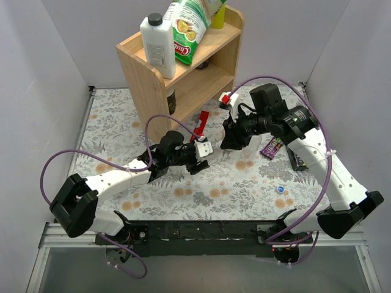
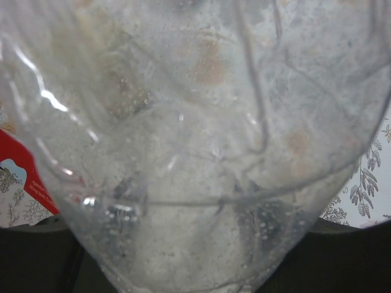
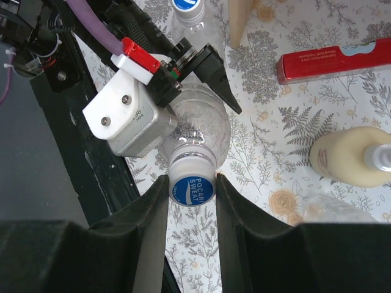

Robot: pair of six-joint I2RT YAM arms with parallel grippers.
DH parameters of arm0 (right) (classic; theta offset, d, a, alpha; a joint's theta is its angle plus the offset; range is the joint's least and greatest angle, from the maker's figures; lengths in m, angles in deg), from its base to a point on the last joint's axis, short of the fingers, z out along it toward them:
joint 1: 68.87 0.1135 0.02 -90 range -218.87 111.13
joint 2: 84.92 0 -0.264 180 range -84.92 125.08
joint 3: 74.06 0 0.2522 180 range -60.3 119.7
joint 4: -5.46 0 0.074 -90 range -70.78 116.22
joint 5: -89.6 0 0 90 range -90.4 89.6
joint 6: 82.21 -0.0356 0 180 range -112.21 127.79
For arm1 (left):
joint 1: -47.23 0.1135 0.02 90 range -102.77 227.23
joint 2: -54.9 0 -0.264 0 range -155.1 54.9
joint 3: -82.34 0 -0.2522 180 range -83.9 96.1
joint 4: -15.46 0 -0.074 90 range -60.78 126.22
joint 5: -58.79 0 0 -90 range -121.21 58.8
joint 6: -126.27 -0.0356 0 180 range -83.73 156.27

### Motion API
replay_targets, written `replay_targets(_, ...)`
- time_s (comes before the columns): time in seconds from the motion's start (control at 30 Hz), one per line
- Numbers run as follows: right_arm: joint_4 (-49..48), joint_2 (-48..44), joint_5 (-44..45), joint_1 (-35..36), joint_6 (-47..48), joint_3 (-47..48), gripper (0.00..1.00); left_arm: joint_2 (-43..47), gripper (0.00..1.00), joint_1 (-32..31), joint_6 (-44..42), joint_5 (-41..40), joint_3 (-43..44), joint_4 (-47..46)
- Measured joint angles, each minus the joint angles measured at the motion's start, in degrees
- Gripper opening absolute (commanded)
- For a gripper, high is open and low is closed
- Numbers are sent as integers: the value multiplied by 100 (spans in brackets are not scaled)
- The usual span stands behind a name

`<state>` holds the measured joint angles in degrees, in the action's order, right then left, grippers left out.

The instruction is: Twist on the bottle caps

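Your right claw is clamped on a small round blue plastic screw cap, with a finger touching each side. Only its own wrist view shows this, and there the white lettering on the cap reads "POCARI SWEAT". The cap sits on the neck of a small clear plastic bottle, and just beyond the cap your left claw is closed round the bottle's body. In the left wrist view the bottle wall fills the frame and the fingers are only dark smudges behind it. A flat red box peeks in beside that claw, its print too blurred to read. From above, the two claws meet tip to tip and the bottle between them is hard to make out. That view alone shows a loose blue cap lying on the floral tablecloth, well apart from the right claw, back toward its arm's base. In the right wrist view, a second capped clear bottle lies past the left claw, cut off by the frame edge with its lettering unreadable. A beige soap bottle lies off to the right claw's side, its top blurred.
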<state>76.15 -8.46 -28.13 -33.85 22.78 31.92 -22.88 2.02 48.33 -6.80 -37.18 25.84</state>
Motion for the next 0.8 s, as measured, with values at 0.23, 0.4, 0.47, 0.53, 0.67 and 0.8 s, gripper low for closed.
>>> replay_targets(0.23,352,92,267,48,131,278,55,-63,0,-76,291,55,2,-404)
replay_targets(0.4,693,201,494,61,223,393,72,-79,0,-111,542,107,7,-831)
replay_targets(0.47,828,273,601,61,295,566,88,-96,0,-114,654,160,7,-964)
replay_targets(0.53,966,321,699,61,398,761,89,-138,0,-116,778,223,7,-1095)
replay_targets(0.67,1252,275,811,50,702,977,90,-238,0,-116,1019,409,7,-1257)
replay_targets(0.8,1462,-48,601,-92,1143,767,91,-343,0,-116,1257,658,7,-1338)
